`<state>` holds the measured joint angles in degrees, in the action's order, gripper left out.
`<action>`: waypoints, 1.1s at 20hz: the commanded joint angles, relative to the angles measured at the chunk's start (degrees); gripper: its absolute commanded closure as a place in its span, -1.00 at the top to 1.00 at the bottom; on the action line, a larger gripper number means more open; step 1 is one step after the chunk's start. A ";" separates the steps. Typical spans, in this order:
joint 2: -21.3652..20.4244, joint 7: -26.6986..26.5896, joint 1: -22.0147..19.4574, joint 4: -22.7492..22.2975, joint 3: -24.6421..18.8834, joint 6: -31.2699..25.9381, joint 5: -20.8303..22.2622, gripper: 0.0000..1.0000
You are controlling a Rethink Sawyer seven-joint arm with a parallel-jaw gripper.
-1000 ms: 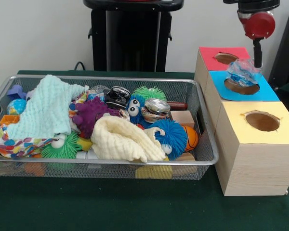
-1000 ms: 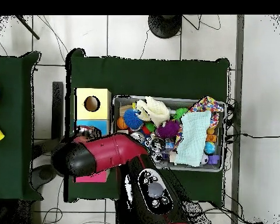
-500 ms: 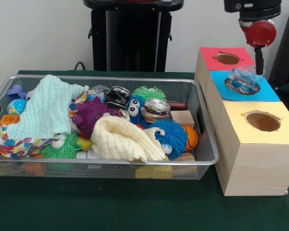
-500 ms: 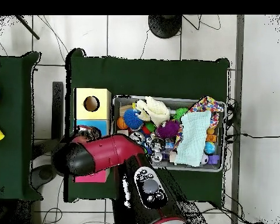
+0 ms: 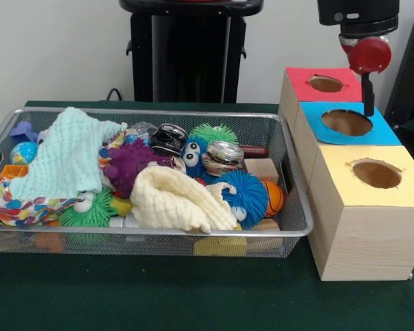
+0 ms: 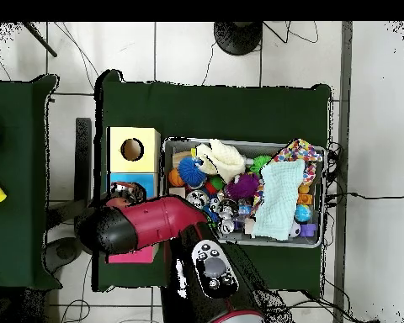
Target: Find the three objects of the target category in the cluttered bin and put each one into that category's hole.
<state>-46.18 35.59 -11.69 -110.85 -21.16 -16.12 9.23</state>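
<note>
We take this for a robotics lab or test room, not a home. At the top centre of the front view a black pedestal [image 5: 190, 48] stands against a plain white wall [image 5: 55, 48], behind a table draped in dark green cloth [image 5: 159, 296]. In the overhead view we see a pale tiled floor [image 6: 197, 55] with loose cables [image 6: 357, 198] trailing along the right side, and what looks like a round stand base [image 6: 237, 35] at the top, though it is hard to make out.
</note>
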 commanded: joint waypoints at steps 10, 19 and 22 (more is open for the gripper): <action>-6.37 9.40 -4.31 1.37 1.05 -14.75 -3.47 1.00; -4.11 0.49 -13.22 4.32 -1.17 -17.33 1.61 1.00; -2.26 -1.22 -16.30 4.92 -1.82 -16.46 3.22 1.00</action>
<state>-51.75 35.59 -22.30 -110.11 -21.00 -27.96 7.84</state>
